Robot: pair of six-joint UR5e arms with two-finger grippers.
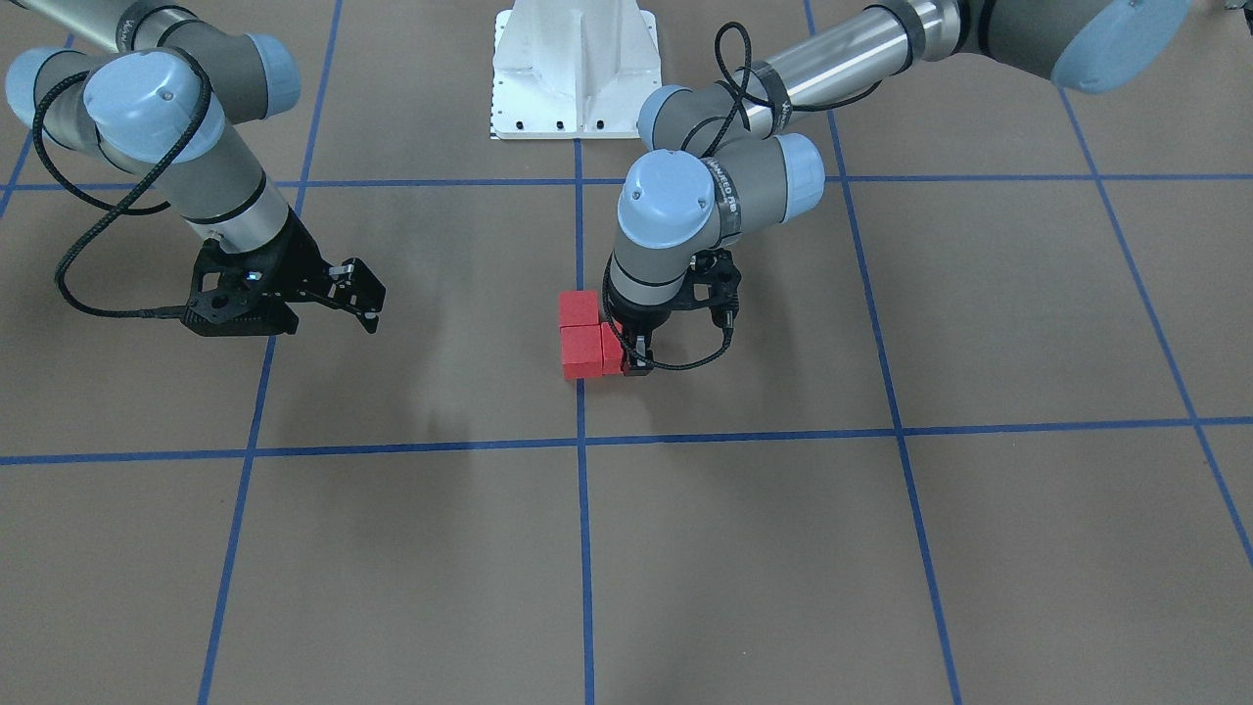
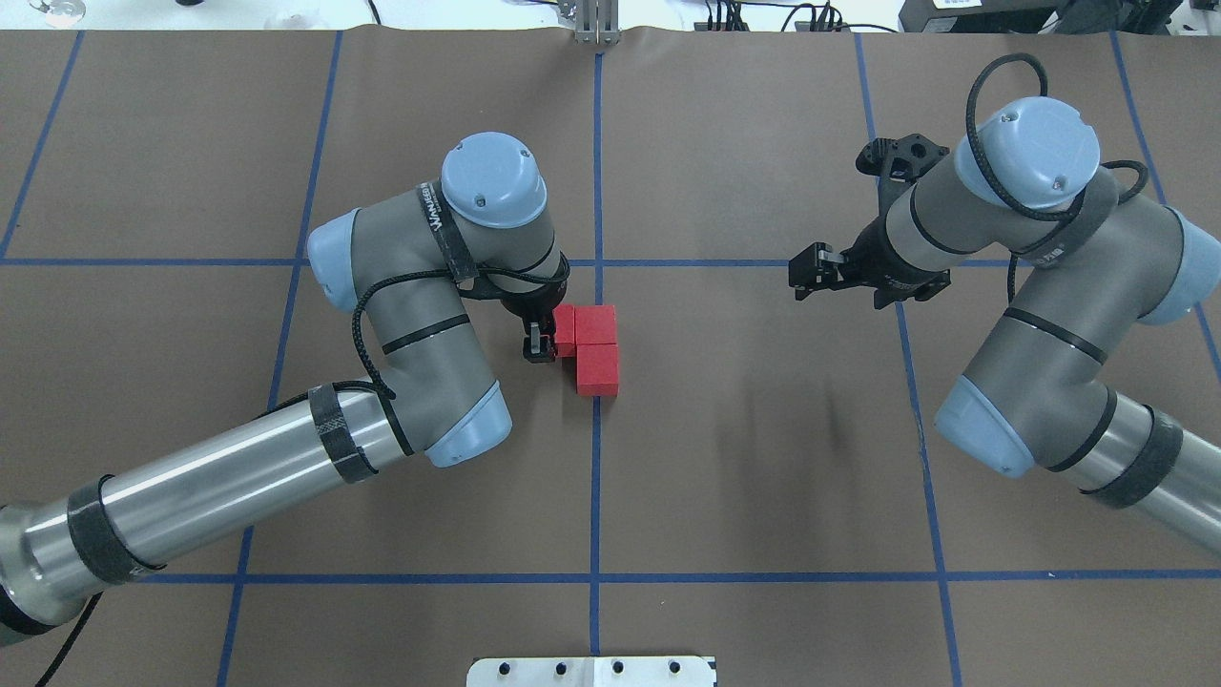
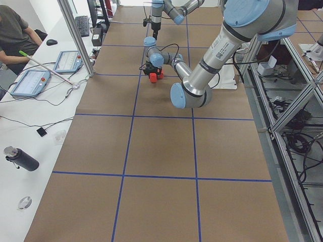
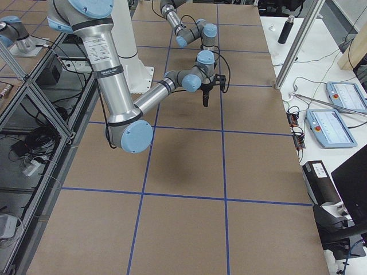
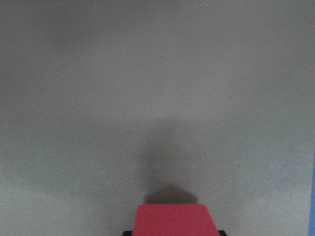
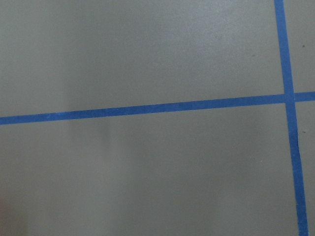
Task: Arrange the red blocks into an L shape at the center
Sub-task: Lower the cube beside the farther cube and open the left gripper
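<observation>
Three red blocks lie together as an L on the brown floor at the center blue line [image 2: 596,458]. Two of them [image 2: 596,324] [image 2: 598,369] sit on the line, one behind the other. The third [image 2: 565,329] adjoins the far one on my left side. My left gripper [image 2: 551,342] points straight down and is shut on that third block, which fills the bottom edge of the left wrist view [image 5: 171,220]. In the front-facing view the left gripper [image 1: 625,357] partly hides this block [image 1: 612,352]. My right gripper [image 2: 806,274] hovers open, well to the right, holding nothing.
A blue tape grid [image 2: 763,262] covers the floor. The white robot base [image 1: 576,69] stands behind the blocks. In the left side view a person [image 3: 15,30] sits at a white bench with tablets [image 3: 30,83] and a dark bottle [image 3: 21,159].
</observation>
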